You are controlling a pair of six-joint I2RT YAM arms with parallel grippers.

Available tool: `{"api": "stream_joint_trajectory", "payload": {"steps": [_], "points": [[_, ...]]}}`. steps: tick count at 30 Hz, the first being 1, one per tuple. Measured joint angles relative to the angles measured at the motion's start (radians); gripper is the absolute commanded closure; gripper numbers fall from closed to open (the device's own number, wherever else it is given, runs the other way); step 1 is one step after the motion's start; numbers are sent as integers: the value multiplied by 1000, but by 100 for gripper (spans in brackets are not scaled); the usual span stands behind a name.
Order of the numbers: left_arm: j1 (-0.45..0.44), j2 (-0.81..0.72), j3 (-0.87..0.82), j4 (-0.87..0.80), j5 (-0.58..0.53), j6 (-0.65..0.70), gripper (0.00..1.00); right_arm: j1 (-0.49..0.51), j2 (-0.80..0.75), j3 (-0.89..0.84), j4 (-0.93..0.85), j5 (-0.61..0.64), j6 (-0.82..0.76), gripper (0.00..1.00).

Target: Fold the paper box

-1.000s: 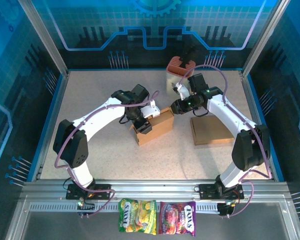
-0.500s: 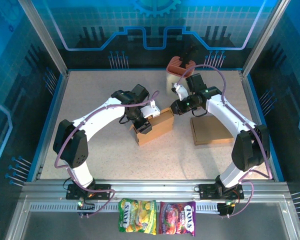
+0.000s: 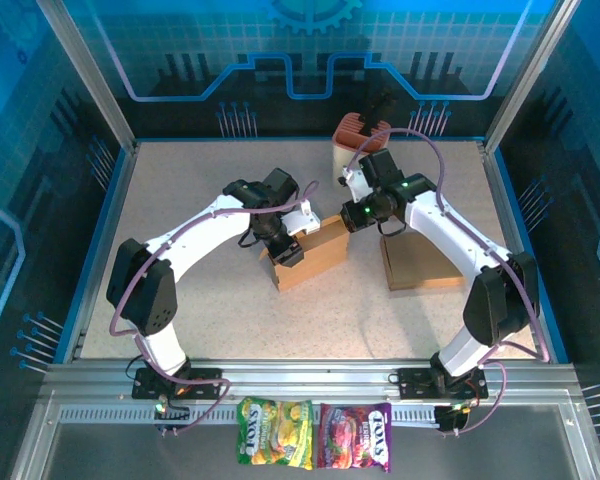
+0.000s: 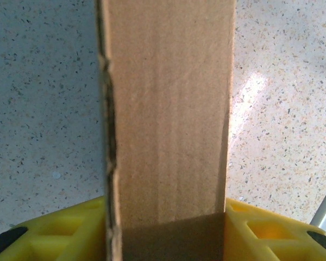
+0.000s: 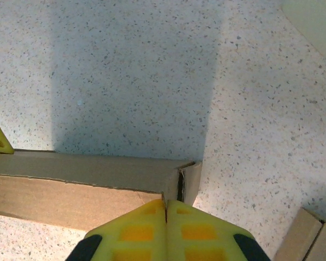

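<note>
The brown paper box (image 3: pixel 322 256) stands on the speckled table (image 3: pixel 180 200) between the two arms. My left gripper (image 3: pixel 288 248) is shut on the box's left end. In the left wrist view a cardboard panel (image 4: pixel 168 109) fills the gap between the yellow fingers (image 4: pixel 70 231). My right gripper (image 3: pixel 346 216) is shut at the box's far right corner. From the right wrist its closed tips (image 5: pixel 166 204) rest against the box's top edge (image 5: pixel 81 185), beside a small side flap (image 5: pixel 191 179) that stands slightly apart from the wall.
A flat piece of brown cardboard (image 3: pixel 420 262) lies right of the box, its corner also in the right wrist view (image 5: pixel 307 239). A red and white container (image 3: pixel 352 145) stands at the back. Two candy bags (image 3: pixel 275 432) hang on the front rail.
My right gripper has shut and shifted slightly left onto the box's far corner. The left gripper and the box have stayed in place.
</note>
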Motion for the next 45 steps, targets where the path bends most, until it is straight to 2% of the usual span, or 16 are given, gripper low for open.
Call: {"api": "stream_joint_trajectory", "payload": {"steps": [6,17,28,36,42,45], "points": [[0,0,9,2,-18,0,52,27,-48,-26,19,50,91,100],[-6,4,18,1,-33,-1,50,42,-164,-235,177,104,141,100],[-5,-6,-3,63,-56,-71,37,98,-245,-350,291,184,206,100],[-5,-121,-96,190,-71,-151,29,130,-246,-350,290,235,232,100],[3,-217,-146,306,-83,-257,30,158,-246,-350,289,271,255,100],[28,-278,-186,348,-83,-316,35,168,-246,-349,284,290,262,100]]}}
